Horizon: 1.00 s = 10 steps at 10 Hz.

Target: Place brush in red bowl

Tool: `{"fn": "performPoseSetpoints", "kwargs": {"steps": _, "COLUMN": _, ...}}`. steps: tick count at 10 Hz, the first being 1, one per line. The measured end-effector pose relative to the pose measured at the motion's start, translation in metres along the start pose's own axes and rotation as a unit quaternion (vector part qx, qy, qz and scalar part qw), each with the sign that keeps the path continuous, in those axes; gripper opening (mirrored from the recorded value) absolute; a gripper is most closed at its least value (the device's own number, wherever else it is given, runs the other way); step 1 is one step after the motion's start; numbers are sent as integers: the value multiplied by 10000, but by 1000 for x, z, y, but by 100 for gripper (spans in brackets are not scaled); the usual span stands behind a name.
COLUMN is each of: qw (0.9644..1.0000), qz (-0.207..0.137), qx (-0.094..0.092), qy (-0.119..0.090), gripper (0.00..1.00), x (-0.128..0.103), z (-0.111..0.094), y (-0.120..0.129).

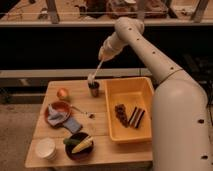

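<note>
My gripper (pixel 104 53) hangs above the table's back edge, shut on the top end of the brush (pixel 96 70). The brush is a thin white stick that slants down and to the left. Its pale head sits just over a small dark cup (pixel 93 89). The red bowl (pixel 52 116) rests on the left side of the table, well down and left of the brush. A grey-blue cloth (pixel 56 114) lies partly inside the bowl and spills out toward the right.
A large yellow tub (pixel 131 90) with dark items fills the table's right side. Behind the red bowl sits an orange round fruit (pixel 63 93), and a small metal spoon (pixel 81 111) lies beside the bowl. At the front stand a dark bowl with corn (pixel 79 145) and a white cup (pixel 46 148).
</note>
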<state>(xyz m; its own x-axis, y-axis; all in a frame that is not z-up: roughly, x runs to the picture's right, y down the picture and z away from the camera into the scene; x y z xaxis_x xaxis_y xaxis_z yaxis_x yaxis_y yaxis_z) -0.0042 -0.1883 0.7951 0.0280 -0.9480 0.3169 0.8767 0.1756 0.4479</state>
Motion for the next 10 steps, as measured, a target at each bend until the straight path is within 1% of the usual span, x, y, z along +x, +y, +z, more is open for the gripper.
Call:
{"fn": "performPoseSetpoints", "kwargs": {"steps": 2, "qw": 9998, "qz": -32, "qx": 184, "qy": -81, "gripper": 14, "x": -13, "z": -18, "y": -17}}
{"fn": "performPoseSetpoints", "kwargs": {"steps": 4, "qw": 9990, "qz": -111, "qx": 414, "qy": -152, "gripper": 14, "x": -29, "z": -38, "y": -38}}
{"fn": "performPoseSetpoints", "kwargs": {"steps": 6, "qw": 9977, "qz": -248, "qx": 593, "qy": -235, "gripper": 14, "x": -49, "z": -48, "y": -56}}
{"fn": "performPoseSetpoints", "kwargs": {"steps": 7, "qw": 9960, "qz": -375, "qx": 726, "qy": -354, "gripper": 14, "x": -63, "z": -49, "y": -73}}
{"fn": "performPoseSetpoints", "kwargs": {"steps": 8, "qw": 9942, "qz": -491, "qx": 829, "qy": -474, "gripper": 14, "x": -75, "z": -44, "y": -91}}
{"fn": "performPoseSetpoints", "kwargs": {"steps": 9, "qw": 9927, "qz": -577, "qx": 910, "qy": -548, "gripper": 14, "x": -84, "z": -40, "y": -103}}
{"fn": "performPoseSetpoints", "kwargs": {"steps": 10, "qw": 9898, "qz": -706, "qx": 1054, "qy": -645, "gripper": 14, "x": -99, "z": -31, "y": -118}}
